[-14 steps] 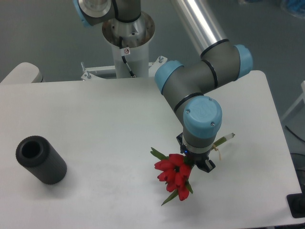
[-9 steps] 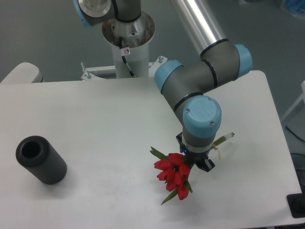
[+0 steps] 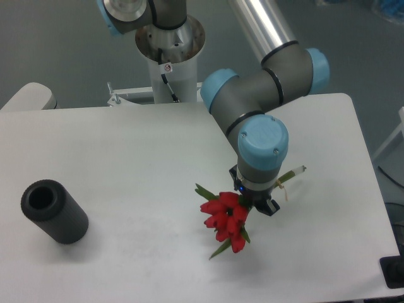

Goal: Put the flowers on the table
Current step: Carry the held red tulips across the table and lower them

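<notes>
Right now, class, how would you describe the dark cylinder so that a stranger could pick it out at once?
Start at the white table and go to its left side, far from the arm's gripper and the red flowers. The dark grey cylinder stands there alone, its hollow end showing. It is the only dark, colourless cylinder on the tabletop.

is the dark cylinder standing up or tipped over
Standing up. The dark cylinder stands upright on the table, its open end facing up toward the camera.
</notes>
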`<action>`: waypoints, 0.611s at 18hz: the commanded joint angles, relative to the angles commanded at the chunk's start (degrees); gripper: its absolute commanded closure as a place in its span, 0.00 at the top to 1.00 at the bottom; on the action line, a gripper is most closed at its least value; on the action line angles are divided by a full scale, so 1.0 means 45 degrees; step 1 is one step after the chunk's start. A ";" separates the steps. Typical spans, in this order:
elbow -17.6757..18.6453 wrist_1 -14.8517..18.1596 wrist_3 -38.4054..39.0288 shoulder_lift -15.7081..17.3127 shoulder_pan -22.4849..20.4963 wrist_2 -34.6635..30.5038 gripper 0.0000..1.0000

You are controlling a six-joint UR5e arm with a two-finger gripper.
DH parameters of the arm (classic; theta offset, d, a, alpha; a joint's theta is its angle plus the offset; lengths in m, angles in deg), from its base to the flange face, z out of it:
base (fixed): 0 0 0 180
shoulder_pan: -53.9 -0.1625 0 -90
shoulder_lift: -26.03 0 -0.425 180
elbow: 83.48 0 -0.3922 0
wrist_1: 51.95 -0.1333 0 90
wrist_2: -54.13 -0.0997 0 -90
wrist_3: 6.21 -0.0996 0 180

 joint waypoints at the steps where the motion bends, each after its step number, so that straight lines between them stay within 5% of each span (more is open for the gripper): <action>1: 0.0390 -0.0078 0.0000 0.0254 0.0019 0.0020 0.02; 6: 0.1876 -0.0312 0.0020 0.1134 0.0466 0.0079 0.02; 11: 0.3770 -0.1365 0.0000 0.1954 0.0897 0.0059 0.03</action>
